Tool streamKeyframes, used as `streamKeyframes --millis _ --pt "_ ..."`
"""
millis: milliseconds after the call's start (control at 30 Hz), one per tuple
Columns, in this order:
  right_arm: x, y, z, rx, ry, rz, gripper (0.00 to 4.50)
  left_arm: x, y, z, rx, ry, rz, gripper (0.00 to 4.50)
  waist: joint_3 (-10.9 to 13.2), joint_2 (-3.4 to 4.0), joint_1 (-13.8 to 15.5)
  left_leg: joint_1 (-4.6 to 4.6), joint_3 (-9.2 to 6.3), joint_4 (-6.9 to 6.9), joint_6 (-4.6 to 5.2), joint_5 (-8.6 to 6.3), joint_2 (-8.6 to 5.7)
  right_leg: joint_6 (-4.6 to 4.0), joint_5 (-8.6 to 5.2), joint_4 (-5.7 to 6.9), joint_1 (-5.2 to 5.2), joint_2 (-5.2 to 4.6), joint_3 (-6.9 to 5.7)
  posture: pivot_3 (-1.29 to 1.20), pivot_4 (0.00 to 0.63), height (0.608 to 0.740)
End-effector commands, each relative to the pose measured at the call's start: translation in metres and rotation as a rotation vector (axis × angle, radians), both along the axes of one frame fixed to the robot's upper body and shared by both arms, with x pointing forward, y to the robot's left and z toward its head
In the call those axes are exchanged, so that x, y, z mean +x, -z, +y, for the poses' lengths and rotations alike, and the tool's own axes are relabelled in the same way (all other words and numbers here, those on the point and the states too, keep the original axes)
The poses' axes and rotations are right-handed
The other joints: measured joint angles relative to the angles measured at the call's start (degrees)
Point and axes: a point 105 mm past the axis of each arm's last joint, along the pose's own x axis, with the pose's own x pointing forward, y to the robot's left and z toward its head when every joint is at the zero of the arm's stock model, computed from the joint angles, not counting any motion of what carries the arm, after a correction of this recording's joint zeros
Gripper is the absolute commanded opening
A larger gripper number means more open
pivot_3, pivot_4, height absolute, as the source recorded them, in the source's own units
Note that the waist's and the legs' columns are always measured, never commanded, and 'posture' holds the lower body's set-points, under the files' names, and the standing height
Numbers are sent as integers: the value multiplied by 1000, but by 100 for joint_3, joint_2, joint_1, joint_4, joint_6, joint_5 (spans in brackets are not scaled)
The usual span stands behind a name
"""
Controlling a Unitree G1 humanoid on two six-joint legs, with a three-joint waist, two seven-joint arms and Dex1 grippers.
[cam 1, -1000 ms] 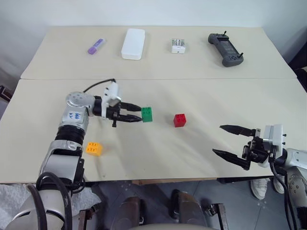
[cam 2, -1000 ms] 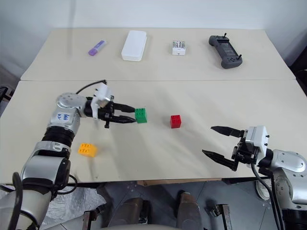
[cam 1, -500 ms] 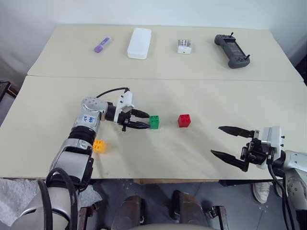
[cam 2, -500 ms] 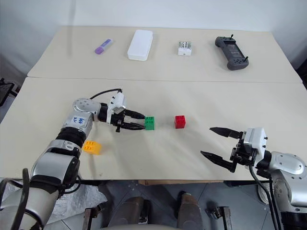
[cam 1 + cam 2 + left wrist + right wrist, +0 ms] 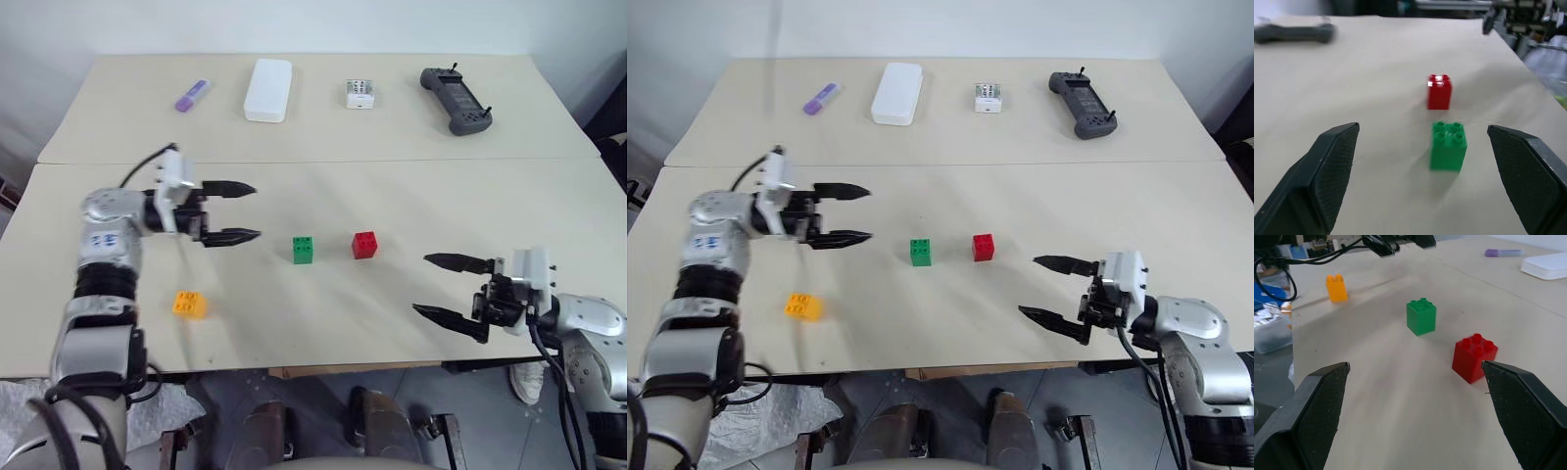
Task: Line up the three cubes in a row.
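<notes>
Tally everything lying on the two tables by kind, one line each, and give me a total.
Toy blocks: 3, namely the green block, the red block and the orange block
Purple marker: 1
White case: 1
White box with dots: 1
Dark handheld controller: 1
Total: 7

Two beige tables are butted along a seam. A plain white wall is seen behind the far table; grey floor below its near neighbour.
</notes>
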Motion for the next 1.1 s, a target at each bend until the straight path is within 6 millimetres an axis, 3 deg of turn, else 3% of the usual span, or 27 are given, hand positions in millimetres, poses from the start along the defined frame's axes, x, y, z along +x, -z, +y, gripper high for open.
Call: streamKeyframes --millis 33,200,367,467,567,700,833,900,1000,1100 --pt "-1 -13 14 49 -60 -30 4500 -10 -7 33 -73 -146 -43 4466 0 0 18 -1 -4 1 0 0 -1 0 0 1 0 -1 -1 0 150 740" --pt "0 -24 52 82 -202 -92 4500 -58 26 106 -117 -477 32 4466 1 1 -12 -2 -18 5 -7 -9 -2 -3 -1 3 -1 -3 1 0 150 740" --pt "-4 -25 83 87 -311 -109 4500 -109 53 140 -175 -710 93 4466 1 1 38 -6 -35 6 -14 -14 -1 -11 -3 2 -1 -9 1 0 150 740" --pt "-6 -26 94 96 -341 -125 4500 -138 75 148 -166 -803 160 4466 1 4 28 -6 -42 6 -17 -18 -5 -19 -1 -2 3 -14 7 0 150 740" --pt "-7 -22 91 71 -344 -151 4500 -158 78 143 -152 -817 155 4466 0 1 34 -6 -48 4 -22 -24 -4 -23 -2 -1 4 -13 8 0 150 740" --pt "-4 -19 79 37 -320 -180 4500 -160 70 123 -109 -724 121 4466 -1 -1 59 -6 -49 5 -24 -29 -2 -25 -3 -5 5 -13 9 0 150 740" --pt "0 -13 63 -11 -293 -186 4500 -151 67 95 1 -535 102 4466 -1 2 28 -3 -45 5 -27 -31 -2 -26 -3 -4 6 -10 6 0 150 740" --pt "0 -7 55 -55 -296 -172 4500 -136 68 83 63 -439 89 4466 0 5 10 -2 -37 1 -26 -32 -2 -26 -3 -4 2 -5 2 0 150 740" --pt "0 -1 47 -83 -289 -152 4500 -113 68 75 113 -338 82 4466 0 8 40 -2 -34 1 -22 -29 0 -28 -4 0 2 -1 -11 0 150 740" --pt "0 -1 46 -85 -276 -152 4500 -106 75 68 201 -209 102 4466 -2 12 -18 2 -22 0 -21 -28 -1 -28 -4 4 -1 0 -7 0 150 740"
